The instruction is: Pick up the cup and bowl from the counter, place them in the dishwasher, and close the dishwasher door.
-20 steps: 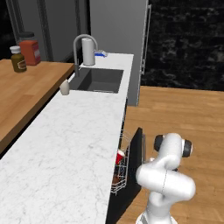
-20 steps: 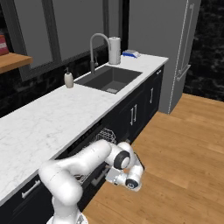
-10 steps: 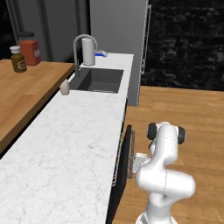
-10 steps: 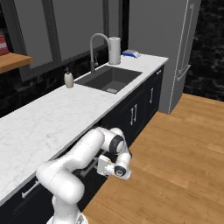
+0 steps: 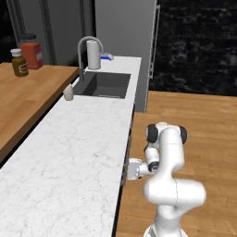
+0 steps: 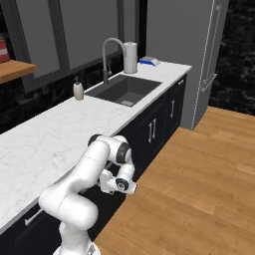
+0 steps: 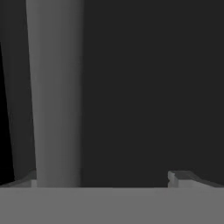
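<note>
Dishwasher door is what I'm working now: it shows as a thin dark edge standing almost upright under the front edge of the counter, so I judge it nearly or fully closed. From the right base view the cabinet fronts below the counter read as one flat dark run behind the arm, with no rack sticking out. I see no cup or bowl anywhere on the counter, which suits them being inside already, though I cannot see into the dishwasher to confirm it.

My gripper sits right at that door edge, hand pressed toward the panel, and in the right base view the gripper is low against the cabinet face. The hand view gives a dark flat surface close up with a paler vertical band on its left, and my fingertips stand far apart at the bottom corners, holding nothing.

Further along the counter are the sink, the tap and a soap bottle; jars stand on the wooden ledge.

What remains, as I judge it, is only confirming the door is fully seated and backing the arm off.
</note>
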### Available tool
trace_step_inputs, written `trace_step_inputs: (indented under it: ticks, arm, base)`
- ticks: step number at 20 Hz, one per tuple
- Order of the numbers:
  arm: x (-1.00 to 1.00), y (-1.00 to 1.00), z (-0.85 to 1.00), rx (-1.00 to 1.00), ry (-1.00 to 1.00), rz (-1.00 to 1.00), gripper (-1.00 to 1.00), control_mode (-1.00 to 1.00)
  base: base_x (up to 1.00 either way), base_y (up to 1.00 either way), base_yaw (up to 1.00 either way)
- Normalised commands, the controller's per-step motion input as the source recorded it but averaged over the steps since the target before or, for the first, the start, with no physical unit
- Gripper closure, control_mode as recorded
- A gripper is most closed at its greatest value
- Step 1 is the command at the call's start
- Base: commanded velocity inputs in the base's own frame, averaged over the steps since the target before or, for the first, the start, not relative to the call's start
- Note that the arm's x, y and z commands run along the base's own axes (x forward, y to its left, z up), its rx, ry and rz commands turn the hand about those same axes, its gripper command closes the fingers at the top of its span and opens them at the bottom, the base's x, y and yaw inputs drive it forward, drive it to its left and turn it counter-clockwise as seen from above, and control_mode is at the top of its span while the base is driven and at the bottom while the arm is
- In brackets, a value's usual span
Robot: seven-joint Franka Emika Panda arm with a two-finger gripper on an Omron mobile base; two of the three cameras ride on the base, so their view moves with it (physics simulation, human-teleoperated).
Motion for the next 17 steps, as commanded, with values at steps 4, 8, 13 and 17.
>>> trace_step_inputs:
  ticks: [4, 8, 13, 17]
  arm:
    - [0.35, 1.00, 0.00, 0.00, -0.02, 0.00, -1.00, -1.00]
    - [0.19, 1.00, 0.00, 0.00, 0.00, -0.02, -1.00, -1.00]
    - [0.13, 1.00, 0.00, 0.00, 0.00, -0.05, -1.00, -1.00]
    - [0.02, 1.00, 0.00, 0.00, 0.00, -0.07, -1.00, -1.00]
  base:
    - [0.00, 0.00, 0.00]
    - [0.00, 0.00, 0.00]
    - [0.00, 0.00, 0.00]
    - [0.00, 0.00, 0.00]
